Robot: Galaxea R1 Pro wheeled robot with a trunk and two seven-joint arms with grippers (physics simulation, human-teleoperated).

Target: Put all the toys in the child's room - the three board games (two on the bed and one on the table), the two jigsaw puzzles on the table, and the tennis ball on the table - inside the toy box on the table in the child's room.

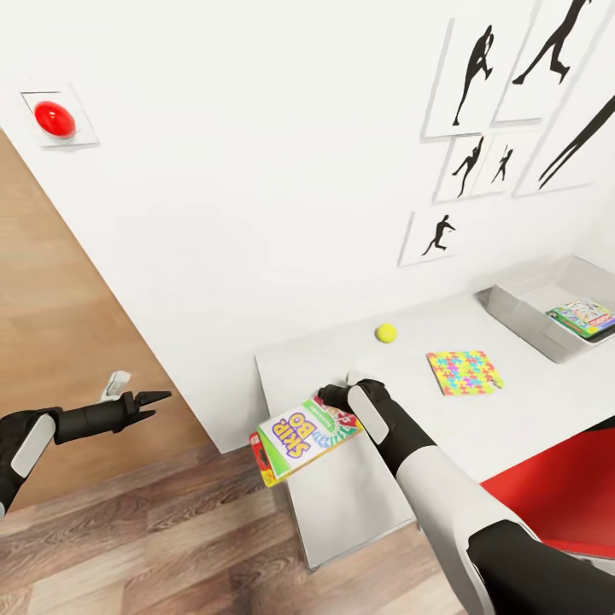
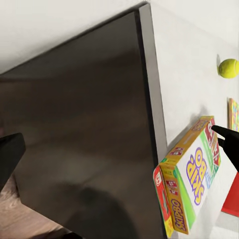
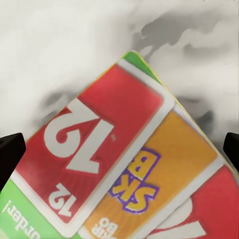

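The right arm point(image 1: 444, 495) reaches from the lower right of the head view out over the near end of the table point(image 1: 359, 504), forearm stretched forward and wrist turned so that the right gripper point(image 1: 337, 400) meets the far edge of a board game point(image 1: 305, 431), the Skip-Bo box. Its jaws stand on either side of that edge and look closed on it, and the right wrist view shows the box's printed face close under the camera with a dark fingertip at each side. The box lies tilted, with its near corner hanging past the table's left edge over the wood floor point(image 1: 171, 547), so I judge it gripped and partly lifted, not lying flat. The step in hand seems to be carrying this game to the toy box point(image 1: 521, 320), which sits at the far right end of the table and already holds 1 printed box point(image 1: 582, 318). The next move calls for raising the game and swinging it right, over the jigsaw puzzle point(image 1: 464, 372), then lowering it inside the rim. The left gripper point(image 1: 145, 399) hangs off to the left over the floor, well apart from the table, forearm level, jaws wide open and holding nothing. Beyond the game, the tennis ball point(image 1: 386, 332) rests near the wall.
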